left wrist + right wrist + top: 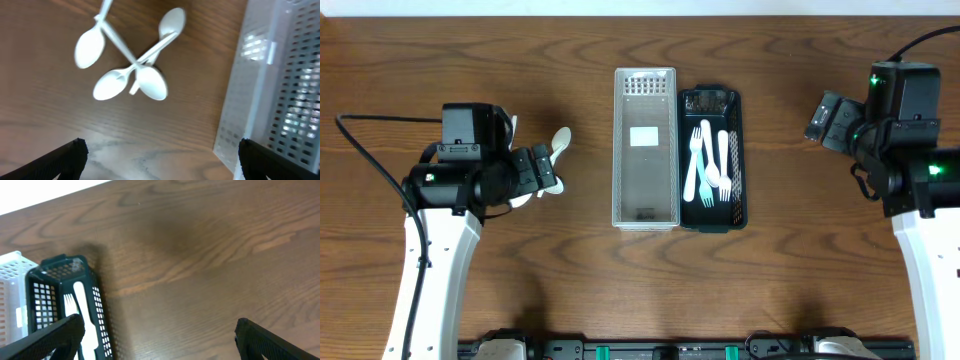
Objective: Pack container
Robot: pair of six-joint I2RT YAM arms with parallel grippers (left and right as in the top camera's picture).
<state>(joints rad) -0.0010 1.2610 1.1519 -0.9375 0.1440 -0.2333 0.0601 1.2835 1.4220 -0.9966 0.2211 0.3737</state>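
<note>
A white perforated basket [645, 147] stands mid-table, empty except for a label, and shows in the left wrist view [280, 90]. A dark green basket [710, 160] beside it on the right holds white plastic forks [708, 165]; it also shows in the right wrist view [62, 310]. Several white plastic spoons [130, 65] lie crossed on the table, left of the white basket; overhead, my left arm mostly hides them [558, 150]. My left gripper [160, 160] is open and empty above the table near the spoons. My right gripper [160, 337] is open and empty, right of the green basket.
The wooden table [800, 250] runs to a pale wall edge at the back. A black rail [670, 350] lies along the table's front edge. Both arm bases stand at the front corners.
</note>
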